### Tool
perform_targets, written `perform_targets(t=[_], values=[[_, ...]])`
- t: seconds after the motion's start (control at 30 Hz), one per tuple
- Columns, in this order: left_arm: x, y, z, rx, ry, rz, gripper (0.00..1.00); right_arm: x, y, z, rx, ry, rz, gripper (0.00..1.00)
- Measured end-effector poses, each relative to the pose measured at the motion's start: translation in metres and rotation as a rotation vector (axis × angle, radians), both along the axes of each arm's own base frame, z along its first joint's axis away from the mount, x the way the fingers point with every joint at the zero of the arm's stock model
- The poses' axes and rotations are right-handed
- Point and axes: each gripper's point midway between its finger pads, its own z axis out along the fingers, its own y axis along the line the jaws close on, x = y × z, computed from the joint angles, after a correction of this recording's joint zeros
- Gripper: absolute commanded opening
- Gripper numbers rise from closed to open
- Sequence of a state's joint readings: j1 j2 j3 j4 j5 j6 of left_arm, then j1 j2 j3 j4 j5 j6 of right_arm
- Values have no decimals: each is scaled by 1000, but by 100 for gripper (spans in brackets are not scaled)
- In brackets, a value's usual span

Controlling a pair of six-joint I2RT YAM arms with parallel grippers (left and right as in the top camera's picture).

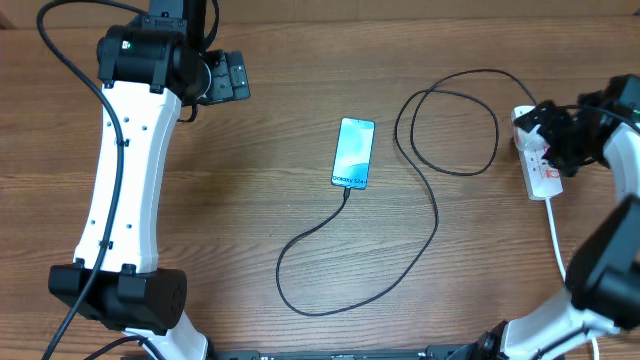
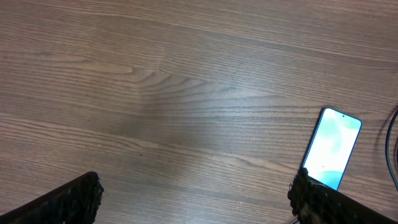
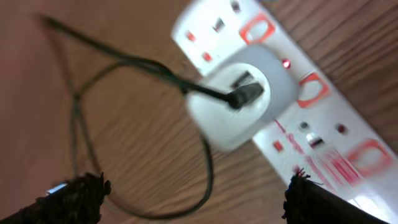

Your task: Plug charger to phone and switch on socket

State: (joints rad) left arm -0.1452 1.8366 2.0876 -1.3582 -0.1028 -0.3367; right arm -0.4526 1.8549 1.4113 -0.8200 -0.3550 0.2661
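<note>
Seen from above, the phone [image 1: 354, 152] lies flat in the middle of the wooden counter [image 1: 250, 220]. It looks thin, smooth and probably slippery. The charger [image 1: 437, 215] is a floppy black string looping right to the socket [image 1: 540, 165] at the right edge. It is best pinched by its stiff tip. The left end effector [image 1: 228, 76], upper left, is spread wide and empty.

Left wrist: the glassy phone [image 2: 331, 148] sits lower right.

Right wrist: the right end effector [image 3: 198, 199] is spread, holding nothing, over the hard white plastic socket [image 3: 329, 143]. Its small red-marked switches likely need one fingertip's push.

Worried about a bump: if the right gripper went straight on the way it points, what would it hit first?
Probably the white adapter plugged into the socket, which sits roughly centred ahead of the open right gripper in its wrist view; how far off is unclear.
</note>
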Motion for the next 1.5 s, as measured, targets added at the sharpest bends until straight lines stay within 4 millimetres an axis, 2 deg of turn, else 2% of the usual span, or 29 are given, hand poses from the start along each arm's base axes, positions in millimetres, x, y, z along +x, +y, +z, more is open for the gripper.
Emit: perform_targets(t=[0.17, 0.3, 0.47, 0.6, 0.77, 1.5], values=[[0, 0, 0, 0, 0, 0, 100, -21, 6, 89, -81, -146, -32, 100], [0, 0, 0, 0, 0, 0, 100, -58, 23, 147, -109, -223, -57, 100], [0, 0, 0, 0, 0, 0, 100, -91, 39, 200, -161, -353, -71, 100], [0, 0, 0, 0, 0, 0, 100, -106, 46, 226, -192, -429, -74, 100], [0, 0, 0, 0, 0, 0, 100, -112, 49, 234, -203, -455, -75, 100], [0, 0, 0, 0, 0, 0, 100, -96, 41, 208, -167, -373, -75, 100]])
